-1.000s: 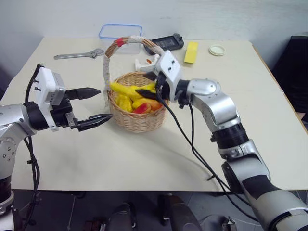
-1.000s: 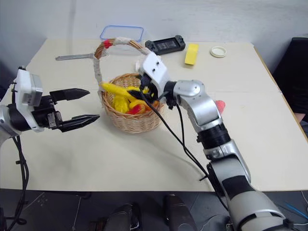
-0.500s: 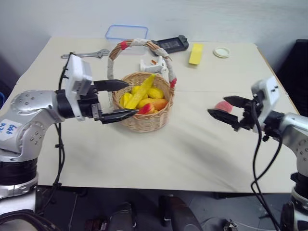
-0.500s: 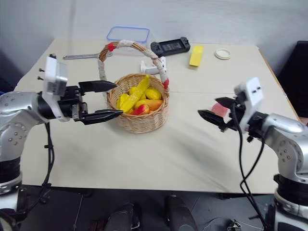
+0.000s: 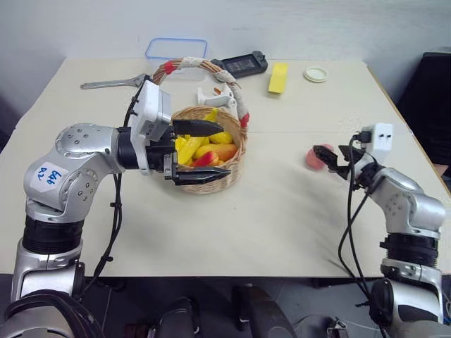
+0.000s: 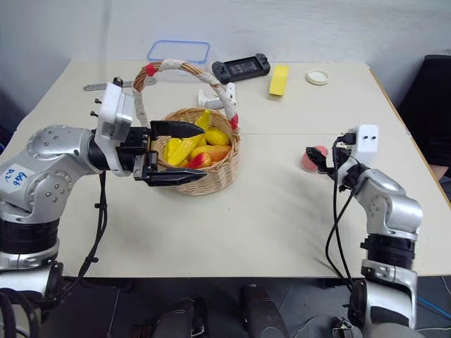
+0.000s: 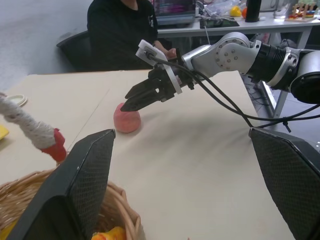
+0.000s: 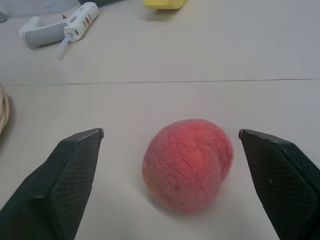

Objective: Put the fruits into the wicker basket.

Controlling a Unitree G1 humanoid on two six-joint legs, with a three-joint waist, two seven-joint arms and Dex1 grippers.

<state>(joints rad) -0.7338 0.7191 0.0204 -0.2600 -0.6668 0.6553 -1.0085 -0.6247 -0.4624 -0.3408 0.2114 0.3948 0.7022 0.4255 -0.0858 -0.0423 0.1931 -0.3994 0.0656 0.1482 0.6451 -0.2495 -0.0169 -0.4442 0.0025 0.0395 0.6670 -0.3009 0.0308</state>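
Inside wicker basket [image 5: 211,179], banana [image 5: 189,148], other fruit

A pale beige bench [image 5: 232,232] carries everything. On it stand the wicker basket [image 5: 211,179] and, toward the right edge, a pinkish-red fruit [image 5: 315,157]. Along the far side lie a wrench [image 5: 113,82], a clear blue-rimmed container [image 5: 176,48], a black game controller [image 5: 243,65], a yellow block [image 5: 279,77], a round pale lid [image 5: 317,73] and a white-and-grey tool [image 5: 215,97].

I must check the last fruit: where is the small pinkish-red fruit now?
The small pinkish-red fruit lies on the pale table, on the robot's right side, well apart from the round wicker basket and just ahead of the open right gripper.
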